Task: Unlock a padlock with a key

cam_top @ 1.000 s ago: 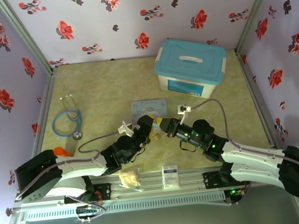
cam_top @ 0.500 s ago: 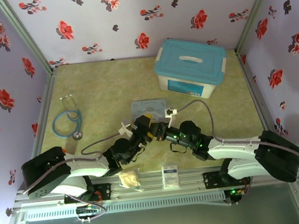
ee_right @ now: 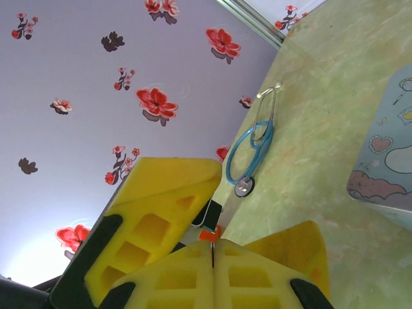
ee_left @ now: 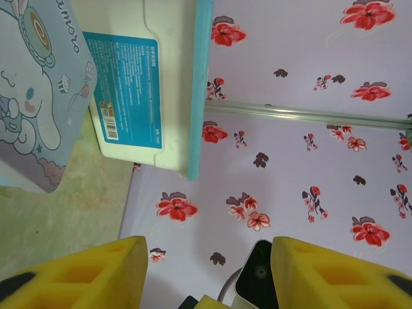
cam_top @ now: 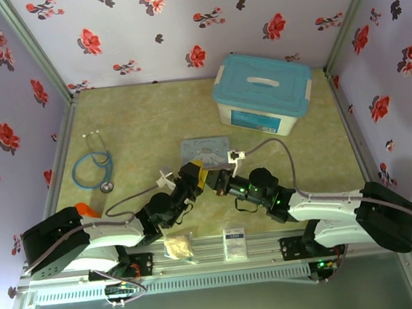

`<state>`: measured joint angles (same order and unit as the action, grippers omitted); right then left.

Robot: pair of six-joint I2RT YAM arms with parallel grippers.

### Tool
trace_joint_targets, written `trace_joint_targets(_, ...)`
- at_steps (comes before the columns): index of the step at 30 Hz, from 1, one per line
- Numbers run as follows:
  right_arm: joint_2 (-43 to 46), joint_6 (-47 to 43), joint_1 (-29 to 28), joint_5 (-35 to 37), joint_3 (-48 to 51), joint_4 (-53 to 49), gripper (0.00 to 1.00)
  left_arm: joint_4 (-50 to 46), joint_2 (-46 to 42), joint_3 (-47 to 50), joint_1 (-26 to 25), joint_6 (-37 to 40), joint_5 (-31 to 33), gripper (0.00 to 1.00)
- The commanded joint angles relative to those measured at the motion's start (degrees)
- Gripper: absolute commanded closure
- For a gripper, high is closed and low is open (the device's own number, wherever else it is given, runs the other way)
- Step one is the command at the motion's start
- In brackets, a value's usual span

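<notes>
Closure under way on left end effector (ee_left: 209,248), narrower than a second ago yet apart, meeting right end effector (ee_right: 212,248) pressed together; unlock likely pending.

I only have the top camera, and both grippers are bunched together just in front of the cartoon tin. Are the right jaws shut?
Observer: Yes. In the right wrist view the right gripper has its yellow pads pressed together, with just a thin seam between them. Whether anything is pinched in that seam is too small to tell.
Operator: And the left jaws?
Observer: Apart. In the left wrist view the left gripper shows a wide gap between its two yellow fingers.
Operator: Anything in that gap?
Observer: A yellow tip pokes up at the bottom edge between them, likely the right gripper's.
</notes>
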<state>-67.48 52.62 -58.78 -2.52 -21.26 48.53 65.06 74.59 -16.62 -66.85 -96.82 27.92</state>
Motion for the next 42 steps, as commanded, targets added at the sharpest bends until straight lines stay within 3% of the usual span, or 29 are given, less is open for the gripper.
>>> trace_joint_targets(1, 1.4, -1.0, -0.4, 1.7, 1.0, -0.8, 1.00, 0.3, -0.5, 0.8, 0.3, 1.2, 1.3, 0.60)
trace_joint_targets(3, 1.9, -1.2, -0.4, 2.1, 1.3, -1.1, 1.00, 0.5, -0.2, 0.9, 0.3, 0.7, 1.3, 0.64)
trace_joint_targets(12, 2.8, -1.6, -0.4, 2.4, 1.8, -1.8, 1.00, 0.3, 0.6, 1.2, 0.4, 0.1, 1.8, 0.66)
trace_joint_targets(18, 2.8, -1.2, -0.4, 2.2, 2.5, -1.4, 1.00, 0.6, 0.5, 1.7, 0.5, 0.0, 2.4, 0.51)
trace_joint_targets(23, 3.3, -1.2, -0.4, 2.0, 2.9, -1.6, 1.00, 0.7, 0.3, 2.2, 0.7, -0.4, 2.8, 0.50)
trace_joint_targets(35, 2.9, -1.0, -0.4, 1.4, 3.4, -0.8, 1.00, 0.3, -0.2, 2.7, 0.9, 0.1, 3.0, 0.69)
trace_joint_targets(38, 3.0, -1.0, -0.4, 1.5, 3.5, -0.8, 1.00, 0.4, -0.1, 2.9, 0.9, 0.0, 3.1, 0.80)
trace_joint_targets(42, 2.9, -1.0, -0.5, 1.6, 3.5, -0.9, 1.00, 0.1, -0.1, 3.0, 1.0, 0.0, 3.0, 0.82)
